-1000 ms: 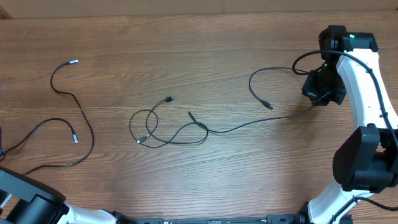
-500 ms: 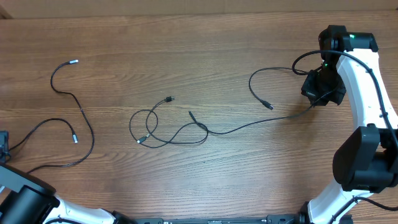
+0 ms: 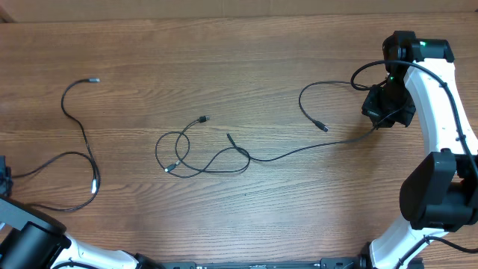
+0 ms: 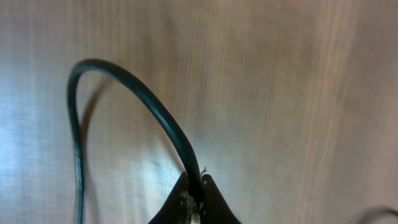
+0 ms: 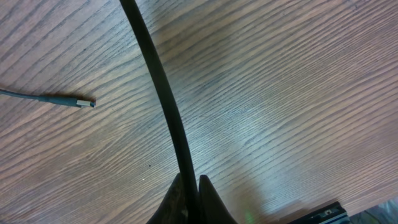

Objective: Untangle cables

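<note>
Cables (image 3: 170, 169): thin black cords with small plug ends, lying in curves and loops on the wooden table (image 3: 246, 45), one group at the left, one in the middle and one at the right.
On the left: the left cable (image 3: 88, 149) snakes from a plug at the far side down to a silvery end nearer the front, then loops off to the left edge. It lies well apart from the rest.
In the middle: the tangle (image 3: 157, 149) is a few overlapping loops with three loose ends poking out; nothing grips it.
On the right: the long cable (image 3: 299, 149) runs from the tangle to the right arm. A curl ending in a plug (image 3: 323, 127) lies near it, perhaps its own tail; I cannot tell.
Left gripper (image 4: 194, 198): jaws pressed together, pinching the left cable at the left edge of the table.
Right gripper (image 5: 189, 196): jaws pressed together on the long cable, well above the wood.
Handling: I'd judge these very light, limp and smooth-jacketed, so they drag easily and may slip through a pinch. They don't look fragile, but a plug could snag on a loop.
Where to hold: probably close behind a free plug end, feeding it back out through its loop. A hard pull from far along the cable would likely cinch the crossings tighter.
Containers: none in sight, no tray, box or bin; the cables rest on the tabletop alone.
</note>
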`<state>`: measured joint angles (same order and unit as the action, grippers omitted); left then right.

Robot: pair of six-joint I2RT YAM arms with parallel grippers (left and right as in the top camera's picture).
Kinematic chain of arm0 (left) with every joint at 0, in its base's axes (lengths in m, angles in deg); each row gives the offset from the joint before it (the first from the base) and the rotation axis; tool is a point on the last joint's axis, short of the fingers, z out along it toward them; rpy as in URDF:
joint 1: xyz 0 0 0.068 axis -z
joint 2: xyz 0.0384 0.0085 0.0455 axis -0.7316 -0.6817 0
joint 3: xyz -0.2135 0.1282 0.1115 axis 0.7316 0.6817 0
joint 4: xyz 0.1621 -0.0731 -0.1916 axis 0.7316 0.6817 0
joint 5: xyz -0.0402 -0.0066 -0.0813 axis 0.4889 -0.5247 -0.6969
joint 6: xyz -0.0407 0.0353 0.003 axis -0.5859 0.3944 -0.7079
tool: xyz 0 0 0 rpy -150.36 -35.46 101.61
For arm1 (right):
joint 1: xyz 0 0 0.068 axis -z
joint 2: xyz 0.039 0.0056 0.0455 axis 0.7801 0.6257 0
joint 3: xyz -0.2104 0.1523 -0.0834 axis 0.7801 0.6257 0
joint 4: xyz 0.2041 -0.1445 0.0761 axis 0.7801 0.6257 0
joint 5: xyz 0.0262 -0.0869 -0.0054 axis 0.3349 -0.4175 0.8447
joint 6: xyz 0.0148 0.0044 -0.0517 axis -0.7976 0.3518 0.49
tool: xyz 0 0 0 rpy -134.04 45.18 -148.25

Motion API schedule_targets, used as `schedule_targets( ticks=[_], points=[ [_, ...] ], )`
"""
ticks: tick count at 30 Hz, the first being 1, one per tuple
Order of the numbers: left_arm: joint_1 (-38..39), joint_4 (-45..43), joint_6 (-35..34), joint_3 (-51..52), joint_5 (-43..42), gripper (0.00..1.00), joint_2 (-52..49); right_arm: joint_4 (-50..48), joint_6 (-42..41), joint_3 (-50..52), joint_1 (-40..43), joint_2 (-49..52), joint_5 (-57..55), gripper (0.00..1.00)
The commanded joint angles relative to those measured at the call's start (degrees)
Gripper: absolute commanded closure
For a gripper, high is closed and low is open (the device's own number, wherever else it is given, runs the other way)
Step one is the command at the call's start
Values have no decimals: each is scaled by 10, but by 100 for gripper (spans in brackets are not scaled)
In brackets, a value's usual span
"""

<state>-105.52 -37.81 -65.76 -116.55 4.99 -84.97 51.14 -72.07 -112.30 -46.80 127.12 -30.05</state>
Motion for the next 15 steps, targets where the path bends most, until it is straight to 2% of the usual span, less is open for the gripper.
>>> schedule_targets(
  ticks=[1, 7, 12, 15],
  points=[
    [3, -4, 25, -57, -114, 96, -4, 0, -3, -1, 2, -2, 0, 96],
    [36, 8, 118, -190, -209, 96, -4, 0, -3, -1, 1, -2, 0, 96],
    [89, 62, 188, -309, -208, 96, -4, 0, -3, -1, 1, -2, 14, 96],
    [131, 90, 225, -344, -199, 96, -4, 0, -3, -1, 1, -2, 13, 96]
  ],
)
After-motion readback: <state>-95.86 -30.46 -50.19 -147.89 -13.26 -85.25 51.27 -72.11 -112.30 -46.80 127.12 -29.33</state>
